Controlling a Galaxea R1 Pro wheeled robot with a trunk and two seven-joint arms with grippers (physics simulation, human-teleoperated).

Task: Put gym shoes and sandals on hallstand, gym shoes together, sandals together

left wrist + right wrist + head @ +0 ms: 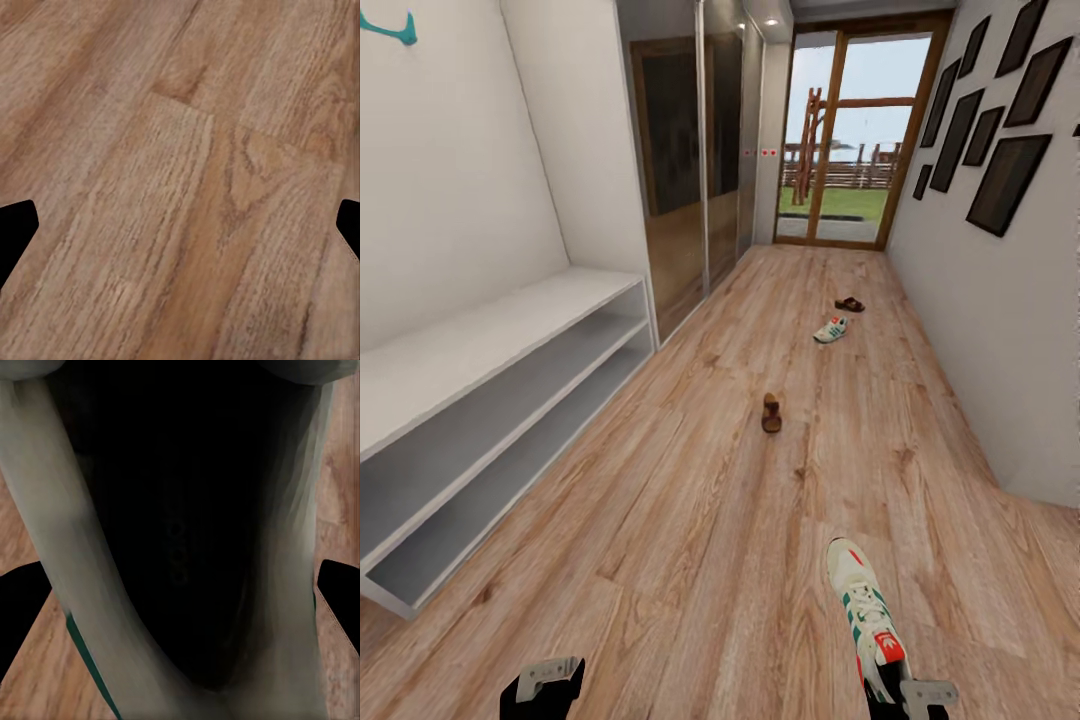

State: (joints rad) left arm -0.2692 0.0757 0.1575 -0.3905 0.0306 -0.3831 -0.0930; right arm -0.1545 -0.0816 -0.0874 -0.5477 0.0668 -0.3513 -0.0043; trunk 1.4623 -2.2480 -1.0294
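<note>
Near sneaker (865, 610) held off floor (690, 520), toe pointing down corridor, heel between right gripper's fingers. Right wrist view: dark shoe opening (187, 547) directly below, right fingers (19, 600) either side, clamping the shoe. Left gripper (545, 690) over bare floor, fingers (15, 225) wide, holding nothing. Second sneaker (831, 329) and sandal (849, 304) far down corridor, near each other. Other sandal (771, 412) mid-floor. Shoe rack (490, 400) at left wall, shelves bare.

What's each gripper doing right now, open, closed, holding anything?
Left gripper: open, empty, over bare corridor floor.
Right gripper: fingers closed on either side of the near gym shoe, holding it.
</note>
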